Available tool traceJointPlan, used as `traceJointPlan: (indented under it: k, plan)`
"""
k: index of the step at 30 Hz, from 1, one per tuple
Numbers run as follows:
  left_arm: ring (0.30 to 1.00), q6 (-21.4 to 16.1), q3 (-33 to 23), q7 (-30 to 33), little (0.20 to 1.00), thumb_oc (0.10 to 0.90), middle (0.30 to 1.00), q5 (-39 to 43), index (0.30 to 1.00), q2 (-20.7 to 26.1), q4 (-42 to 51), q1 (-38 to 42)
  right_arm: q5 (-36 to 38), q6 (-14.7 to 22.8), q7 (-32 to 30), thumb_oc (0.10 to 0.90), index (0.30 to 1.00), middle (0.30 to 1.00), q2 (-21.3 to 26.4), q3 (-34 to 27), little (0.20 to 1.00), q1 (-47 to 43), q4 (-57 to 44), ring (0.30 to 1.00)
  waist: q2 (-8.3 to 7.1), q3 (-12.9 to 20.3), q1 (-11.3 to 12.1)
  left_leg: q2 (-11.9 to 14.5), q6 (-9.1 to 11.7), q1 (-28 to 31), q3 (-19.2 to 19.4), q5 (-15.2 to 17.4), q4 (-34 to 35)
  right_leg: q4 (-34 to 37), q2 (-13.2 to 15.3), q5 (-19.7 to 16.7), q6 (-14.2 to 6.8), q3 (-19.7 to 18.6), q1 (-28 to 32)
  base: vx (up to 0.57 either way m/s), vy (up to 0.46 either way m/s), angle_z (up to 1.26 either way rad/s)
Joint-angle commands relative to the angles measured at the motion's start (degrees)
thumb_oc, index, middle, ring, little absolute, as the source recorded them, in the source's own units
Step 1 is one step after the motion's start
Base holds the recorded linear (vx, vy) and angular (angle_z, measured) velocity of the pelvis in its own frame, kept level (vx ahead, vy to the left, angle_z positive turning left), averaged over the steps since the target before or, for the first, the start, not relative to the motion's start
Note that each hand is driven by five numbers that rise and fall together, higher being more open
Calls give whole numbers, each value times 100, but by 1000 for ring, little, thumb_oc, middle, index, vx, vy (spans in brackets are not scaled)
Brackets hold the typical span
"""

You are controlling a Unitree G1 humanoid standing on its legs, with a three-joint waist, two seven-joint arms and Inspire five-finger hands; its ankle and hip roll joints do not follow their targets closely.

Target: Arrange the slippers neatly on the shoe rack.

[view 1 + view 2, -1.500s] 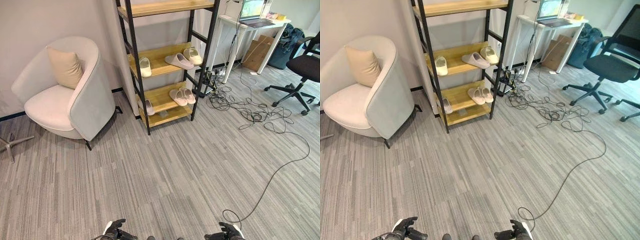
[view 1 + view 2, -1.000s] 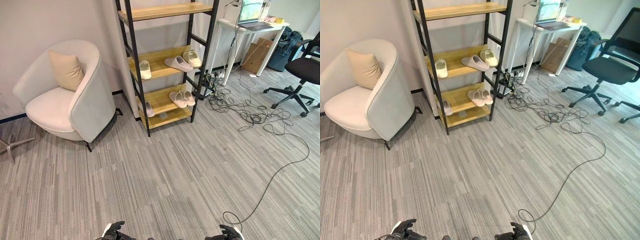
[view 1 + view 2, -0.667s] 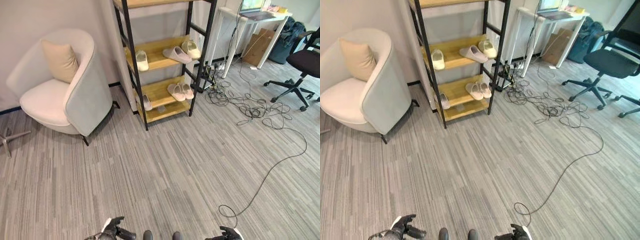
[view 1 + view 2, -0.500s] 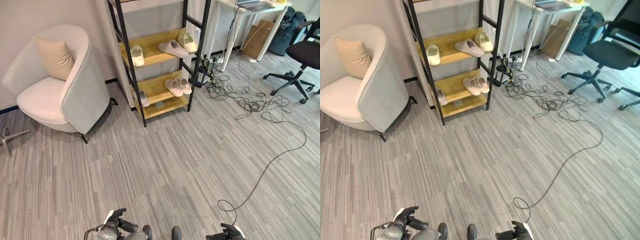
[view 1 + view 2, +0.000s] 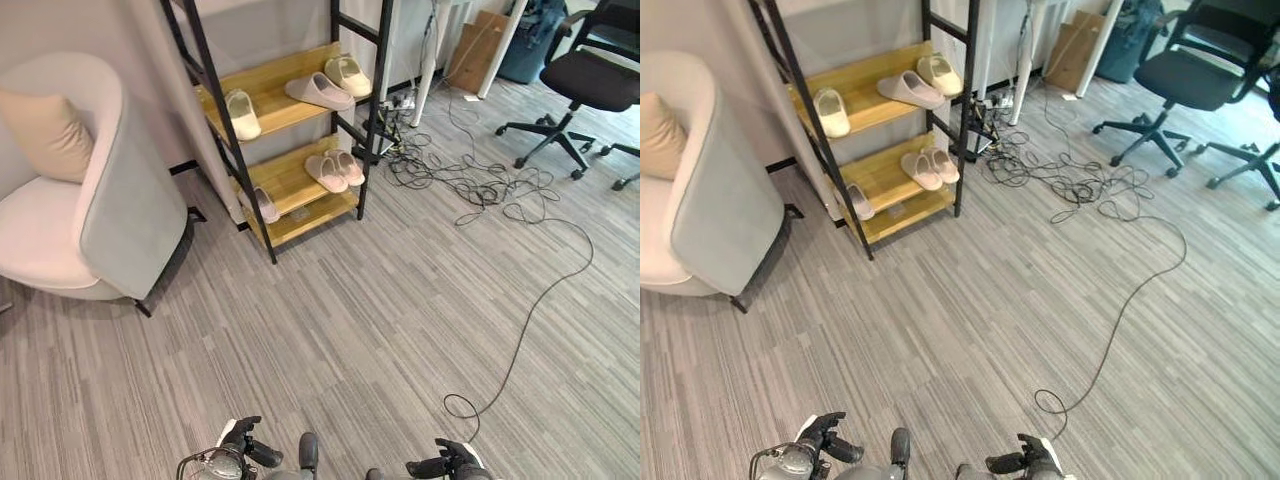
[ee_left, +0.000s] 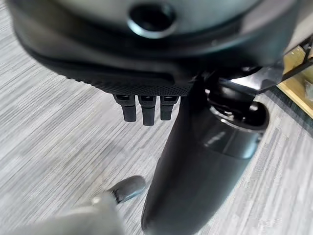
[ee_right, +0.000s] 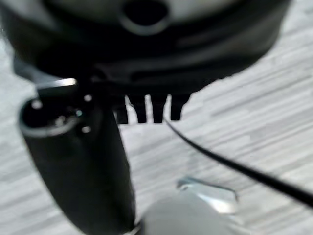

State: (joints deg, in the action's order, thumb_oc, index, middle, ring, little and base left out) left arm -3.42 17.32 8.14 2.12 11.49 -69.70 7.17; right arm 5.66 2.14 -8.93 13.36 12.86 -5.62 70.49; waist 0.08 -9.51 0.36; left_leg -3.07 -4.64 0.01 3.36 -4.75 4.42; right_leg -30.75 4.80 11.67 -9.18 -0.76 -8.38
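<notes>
My whole view had swung down and rightward compared with a moment before, so the armchair [image 5: 95, 215] now ran off the frame at 9 o'clock and the shoe rack [image 5: 270, 110] stood nearer, up at 11 o'clock; I judged that I was stepping toward the rack, not that anything on it had moved. The office chair [image 5: 580, 85] sat at 2 o'clock, with loose cables [image 5: 480, 185] sprawled across the carpet between it and the rack. The slippers were all on the rack already: three on the upper shelf [image 5: 320, 90] and three on the lower shelf [image 5: 335, 170] (one of them alone at the left end). My left hand [image 5: 240, 445] and right hand [image 5: 445, 465] hung low at 6 o'clock, fingers relaxed, holding nothing.
</notes>
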Motion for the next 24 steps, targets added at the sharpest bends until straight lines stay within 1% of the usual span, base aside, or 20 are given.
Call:
traceJointPlan:
  k: [1, 2, 3, 4, 5, 6, 10, 12, 13, 14, 15, 16, 17, 18, 19, 20, 21, 22, 23, 24]
  plan:
    - [900, -101, -114, 63, 900, 800, 900, -28, 900, 34, -47, -39, -66, 54, -88, 800, 900, 900, 223, 42, 900, -46, -115, 900, 91, 17, -6, 13, 154, -41, -346, 1064, -785, 397, 101, -1056, 93, 614, 43, 339, 75, -15]
    - [900, -92, -112, 47, 900, 800, 900, -38, 900, 28, -57, -32, -89, 49, -95, 800, 900, 900, 228, 40, 900, -65, -95, 900, 119, 37, -8, 37, 167, 56, -349, 1115, -726, 675, 160, -925, 173, 794, -49, 396, -40, -21]
    - [900, -96, -103, 24, 900, 800, 900, -61, 900, 16, -98, -37, -104, 50, -99, 800, 900, 900, 252, 45, 900, -99, -87, 900, 109, 33, -75, 47, 200, 259, -353, 1225, -643, 1255, 211, -913, 229, 982, -245, 308, -55, -17]
    - [900, -97, -104, 24, 900, 800, 900, -61, 900, 14, -99, -37, -103, 50, -99, 800, 900, 900, 254, 46, 900, -99, -87, 900, 122, 9, -84, 60, 203, 298, -364, 1235, -633, 1269, 200, -906, 231, 997, -201, 458, -132, -4]
    - [900, -116, -118, -1, 900, 800, 900, -90, 900, 6, -141, -42, -131, 31, -75, 800, 900, 900, 280, 64, 900, -92, -93, 900, 53, 28, -171, 20, 267, 492, -423, 1337, -552, 2075, 245, -1135, 183, 994, -385, 370, -120, 4]
    - [900, -130, -124, -2, 900, 800, 900, -99, 900, -2, -150, -41, -135, 21, -67, 800, 900, 900, 290, 73, 900, -85, -105, 900, 40, 3, -217, 28, 303, 619, -476, 1385, -516, 2439, 228, -1260, 151, 970, -406, 372, -119, 11]
    - [900, -165, -150, -6, 900, 800, 900, -144, 900, -7, -186, -45, -171, -1, -41, 800, 900, 900, 307, 82, 900, 3, -80, 900, 23, 18, -299, 104, 407, 932, -601, 1566, -421, 2781, 180, -1436, 76, 819, -382, 281, -113, 6]
    - [900, -152, -168, 3, 900, 800, 900, -159, 900, -42, -232, -88, -196, 6, -23, 800, 900, 900, 296, 116, 900, 67, -40, 900, 31, 117, -307, 190, 485, 996, -673, 1571, -521, 2767, 87, -1439, 214, 750, -284, 311, -174, 0]
    - [900, -143, -169, 2, 900, 800, 900, -141, 900, -66, -244, -91, -189, 7, -23, 800, 900, 900, 287, 126, 900, 59, -5, 900, 50, 143, -304, 259, 585, 925, -703, 1416, -722, 2754, 21, -1427, 293, 731, -223, 324, -278, -8]
    - [900, -145, -173, -8, 900, 800, 900, -59, 900, -101, -217, -58, -129, 53, -48, 800, 900, 900, 285, 131, 900, 28, 9, 900, 73, 121, -271, 365, 846, 632, -678, 910, -1458, 2795, -92, -1311, 449, 767, -16, 262, -299, 2]
    - [900, -150, -161, -30, 900, 800, 900, -7, 900, -106, -182, -35, -71, 72, -64, 800, 900, 900, 300, 127, 900, -1, 1, 900, 39, 70, -239, 439, 938, 338, -621, 616, -1976, 2850, -108, -1222, 542, 775, 134, 174, -232, 16]
    - [900, -149, -160, -30, 900, 800, 900, -6, 900, -106, -181, -33, -70, 73, -63, 800, 900, 900, 299, 126, 900, -3, 2, 900, 43, 71, -246, 444, 941, 317, -630, 631, -2008, 2851, -113, -1222, 545, 784, 132, 88, -190, 26]
    - [900, -142, -143, -35, 900, 800, 900, 43, 900, -105, -140, 24, 2, 96, -94, 800, 900, 900, 313, 125, 900, -30, -28, 900, -39, -37, -173, 502, 986, -56, -582, 299, -2654, 2887, -112, -1134, 663, 777, 292, 65, -187, 17]
    - [900, -131, -123, -30, 900, 800, 900, 82, 900, -110, -108, 65, 46, 96, -112, 800, 900, 900, 338, 117, 900, -61, -48, 900, -92, -122, -141, 544, 976, -379, -528, 204, -3189, 2909, -101, -1085, 728, 784, 388, 67, -186, 19]
    - [900, -131, -123, -30, 900, 800, 900, 82, 900, -110, -108, 65, 46, 96, -112, 800, 900, 900, 338, 118, 900, -61, -48, 900, -90, -120, -143, 546, 976, -383, -530, 207, -3194, 2909, -103, -1085, 728, 785, 385, 129, -237, 5]
    - [900, -108, -87, 11, 900, 800, 900, 121, 900, -102, -79, 132, 126, 83, -165, 800, 900, 900, 383, 102, 900, -134, -49, 900, -218, -250, -71, 601, 923, -786, -337, 142, -3789, 2969, -109, -983, 838, 767, 601, 293, -253, 13]
    - [900, -115, -33, 17, 900, 800, 900, 113, 900, -95, -77, 149, 200, 76, -177, 800, 900, 900, 401, 91, 900, -115, -39, 900, -301, -245, -35, 678, 877, -1137, -65, 272, -3650, 3034, -101, -875, 862, 792, 795, 295, -251, 10]
    - [900, -115, -31, 17, 900, 800, 900, 113, 900, -96, -76, 148, 201, 76, -177, 800, 900, 900, 401, 90, 900, -113, -39, 900, -292, -252, -29, 688, 875, -1135, -63, 292, -3672, 3035, -110, -872, 861, 789, 805, 407, -119, 27]
    - [900, -122, -26, 3, 900, 800, 900, 133, 900, -97, -54, 132, 219, 89, -168, 800, 900, 900, 408, 103, 900, -101, -32, 900, -287, -199, 40, 459, 791, -1318, -44, 503, -3096, 3129, -182, -776, 826, 739, 963, 224, -24, 26]
    - [900, -122, -24, 3, 900, 800, 900, 133, 900, -97, -54, 129, 219, 90, -167, 800, 900, 900, 408, 104, 900, -98, -32, 900, -287, -210, 39, 456, 787, -1299, -44, 519, -3099, 3136, -179, -768, 822, 741, 987, 349, -29, 19]
